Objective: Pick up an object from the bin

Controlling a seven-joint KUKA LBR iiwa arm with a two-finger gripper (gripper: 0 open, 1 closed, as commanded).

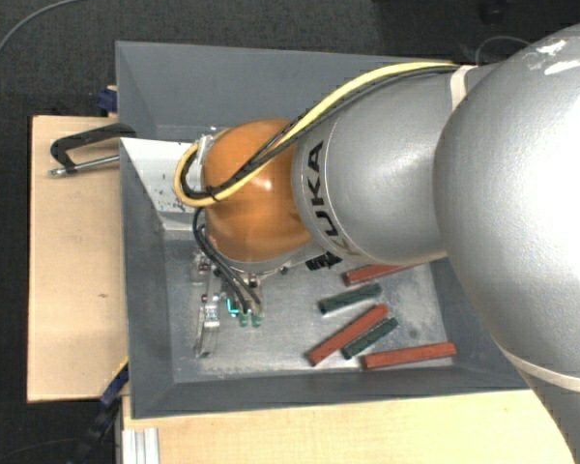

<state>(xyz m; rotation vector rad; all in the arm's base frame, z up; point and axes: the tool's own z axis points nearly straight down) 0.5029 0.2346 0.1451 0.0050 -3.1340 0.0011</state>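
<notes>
The gripper hung low over the bare grey floor of the bin, in its left part, just below the arm's orange cover. Whether it was spread or pressed together could not be told from this angle, and nothing could be seen in it.

The things to choose from lay well apart from it, to the right. A short green stick was nearest, with a red stick just beyond it. Three more red and green ones lay close together nearer the bin's front wall.

A good pick would probably mean moving right to the green stick, which had clear floor along both long sides. The gripper would then turn across its narrow width and come straight down. The bunched ones looked a worse bet.

The only readable writing was the letters "UKA", in black on the arm's silver casing.
</notes>
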